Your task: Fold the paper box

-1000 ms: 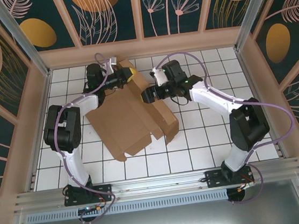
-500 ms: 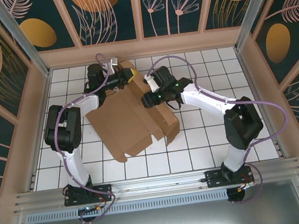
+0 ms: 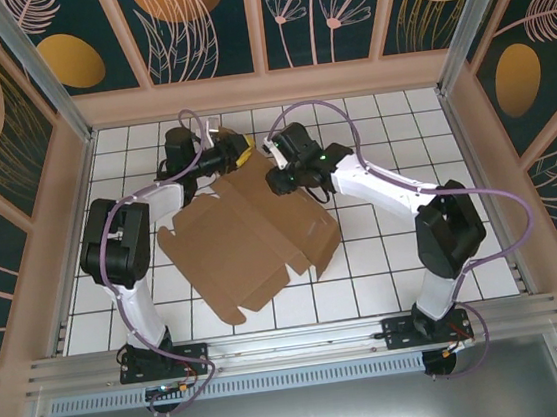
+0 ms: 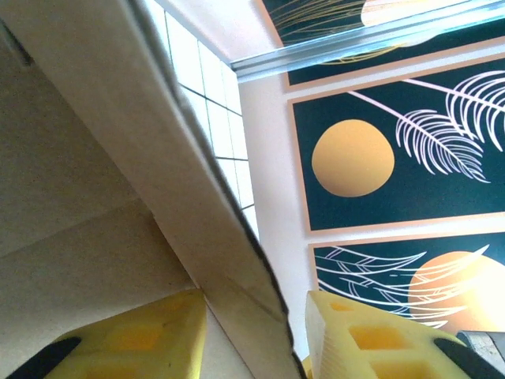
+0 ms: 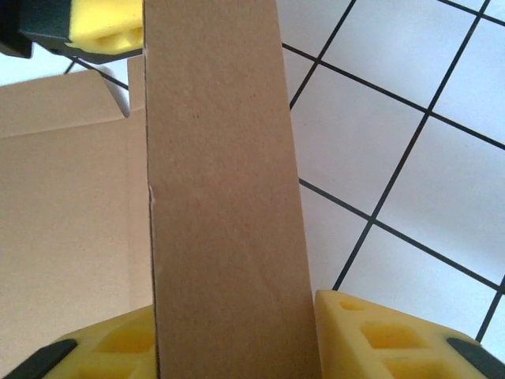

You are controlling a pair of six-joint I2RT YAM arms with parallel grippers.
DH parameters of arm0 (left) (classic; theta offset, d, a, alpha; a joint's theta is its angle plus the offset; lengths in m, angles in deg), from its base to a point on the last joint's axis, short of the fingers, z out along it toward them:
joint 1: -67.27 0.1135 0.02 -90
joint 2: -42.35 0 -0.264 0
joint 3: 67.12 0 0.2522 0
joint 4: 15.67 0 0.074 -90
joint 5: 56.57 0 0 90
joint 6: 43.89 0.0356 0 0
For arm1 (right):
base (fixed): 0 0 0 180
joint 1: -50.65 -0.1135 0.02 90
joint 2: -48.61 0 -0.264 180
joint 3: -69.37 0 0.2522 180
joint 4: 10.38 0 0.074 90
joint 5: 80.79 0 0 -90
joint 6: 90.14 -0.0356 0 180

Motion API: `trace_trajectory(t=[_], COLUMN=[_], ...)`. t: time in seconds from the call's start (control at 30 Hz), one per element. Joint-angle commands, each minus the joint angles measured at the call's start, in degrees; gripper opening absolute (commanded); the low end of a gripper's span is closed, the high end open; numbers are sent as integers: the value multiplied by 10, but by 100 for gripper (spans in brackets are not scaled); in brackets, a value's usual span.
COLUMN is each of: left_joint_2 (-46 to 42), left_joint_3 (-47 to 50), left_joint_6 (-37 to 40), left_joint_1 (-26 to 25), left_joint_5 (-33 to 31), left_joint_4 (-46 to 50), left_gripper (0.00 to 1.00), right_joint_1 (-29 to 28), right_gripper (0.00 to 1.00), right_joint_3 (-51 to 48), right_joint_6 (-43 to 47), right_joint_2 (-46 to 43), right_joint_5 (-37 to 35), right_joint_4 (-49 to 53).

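Cardboard, plain and brown, is the job: the paper box [image 3: 247,237] lies mostly flat and opened out on the white tiled table [image 3: 395,256], left of centre. Its creased panels are not yet walls, so I judge the fold to be at an early step, raising the far flaps. The overhead camera gives the whole layout: both arms meet at the sheet's far edge, the left gripper [image 3: 239,154] at the far corner and the right gripper [image 3: 275,181] just beside it. The wrist cameras add what that view lacks. The left one shows a flap edge [image 4: 237,260] running between yellow fingers [image 4: 118,343] with open background beside the card, so that claw is released around it. The right one shows a narrow strip [image 5: 225,197] spanning the gap between its fingers [image 5: 379,339], but whether they clench it I cannot tell. The next move, I think, calls for a firm pinch and a turn along the crease.
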Motion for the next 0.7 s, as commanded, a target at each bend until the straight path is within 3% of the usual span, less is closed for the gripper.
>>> trace_trajectory(t=[0.0,0.4,0.67], left_joint_2=[-37,-31,-36], left_joint_3=[6,-16,-53], left_joint_6=[5,47,74], left_joint_1=[-8,-8,-11], left_joint_5=[-7,-26,-46], left_joint_4=[8,96,194], left_gripper=[38,33,37], right_joint_1=[-13,-53,-56], right_gripper=[37,25,13], right_joint_3=[24,30,21], right_joint_6=[10,43,62], right_joint_2=[18,28,31], right_joint_5=[-43,-152,-186], right_joint_4=[17,16,5])
